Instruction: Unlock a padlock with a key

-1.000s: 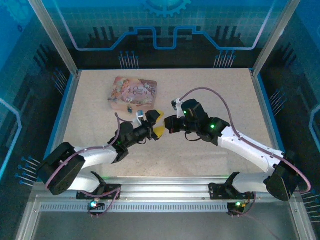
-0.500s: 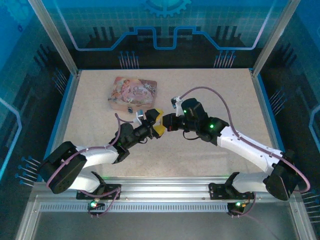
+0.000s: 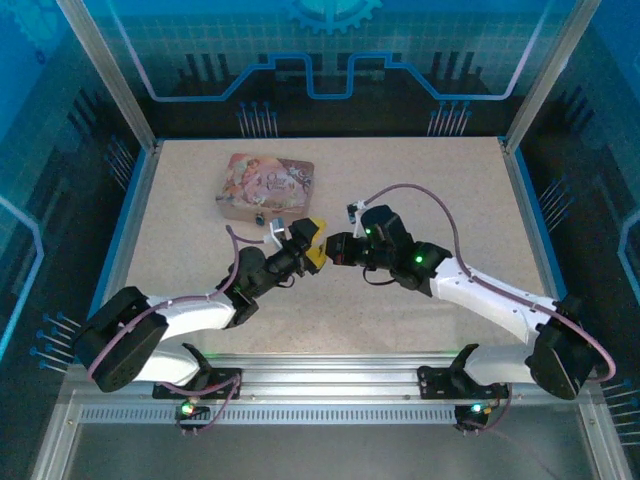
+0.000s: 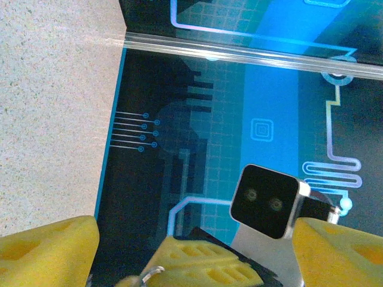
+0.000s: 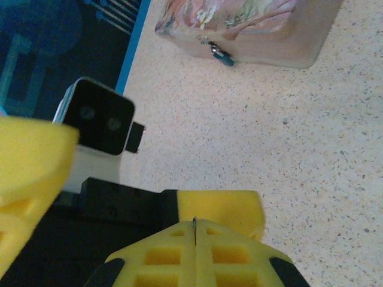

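The tiny blue padlock (image 3: 260, 218) hangs at the front of the pink printed tin (image 3: 266, 185), seen closer in the right wrist view as the padlock (image 5: 222, 57) on the tin (image 5: 251, 24). My right gripper (image 5: 195, 224) is shut on the key (image 5: 195, 227), a thin metal edge between its yellow pads. In the left wrist view a silvery loop of the key (image 4: 151, 274) pokes out beside the right gripper's fingers (image 4: 203, 260). My left gripper (image 4: 194, 242) stands open with those fingers between its jaws. Both grippers meet mid-table, left gripper (image 3: 314, 243) and right gripper (image 3: 331, 250).
The speckled table (image 3: 420, 180) is walled by blue panels and aluminium posts (image 3: 110, 80). The tin lies at the back left, a short way beyond the two grippers. Bare surface stretches to the right and behind the right arm.
The two grippers have stayed together: the right one is still between the left gripper's jaws. The left jaws have narrowed a little. The tin and padlock have not moved.
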Controlling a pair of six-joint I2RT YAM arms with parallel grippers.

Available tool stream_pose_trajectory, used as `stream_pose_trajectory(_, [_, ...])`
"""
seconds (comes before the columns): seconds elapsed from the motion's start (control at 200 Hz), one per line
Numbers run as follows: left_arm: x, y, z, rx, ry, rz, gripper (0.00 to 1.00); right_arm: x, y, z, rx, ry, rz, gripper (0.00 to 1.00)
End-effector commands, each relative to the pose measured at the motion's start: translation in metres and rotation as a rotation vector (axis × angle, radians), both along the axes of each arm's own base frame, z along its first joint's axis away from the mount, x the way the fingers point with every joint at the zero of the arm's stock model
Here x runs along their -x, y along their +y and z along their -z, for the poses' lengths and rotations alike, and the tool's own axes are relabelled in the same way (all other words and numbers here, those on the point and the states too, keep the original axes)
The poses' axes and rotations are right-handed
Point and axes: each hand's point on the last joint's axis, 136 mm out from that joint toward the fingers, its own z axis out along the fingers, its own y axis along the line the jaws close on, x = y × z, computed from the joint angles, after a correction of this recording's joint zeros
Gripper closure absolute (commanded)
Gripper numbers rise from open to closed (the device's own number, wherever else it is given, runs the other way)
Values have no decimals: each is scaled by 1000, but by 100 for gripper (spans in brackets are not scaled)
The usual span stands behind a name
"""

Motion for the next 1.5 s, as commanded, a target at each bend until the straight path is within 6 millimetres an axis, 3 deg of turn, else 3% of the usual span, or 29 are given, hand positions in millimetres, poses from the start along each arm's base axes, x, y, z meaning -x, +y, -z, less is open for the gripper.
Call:
stream_pose_trajectory(0.0, [2,3,-23,-28,-106,-28,15,-4,-4,-17,-109,25,86,100])
stream_pose_trajectory(0.045, [2,4,-24,-46,-116,-30,15,-1,-7,-5,-110,61,104,100])
stream_pose_trajectory(0.445, [6,2,-22,-167,-152,-28,19,-2,-12,-6,-166,103,156,100])
stream_pose_trajectory(0.65, [6,-1,-16,-208,-152,-21,26,-3,-13,-5,-163,105,160,100])
stream_pose_trajectory(0.99, [6,-1,-9,-225,-132,-23,63,-2,-14,-3,-159,113,165,100])
stream_pose_trajectory(1.496, [4,-4,1,-228,-104,-15,92,-2,-17,-5,-159,109,175,100])
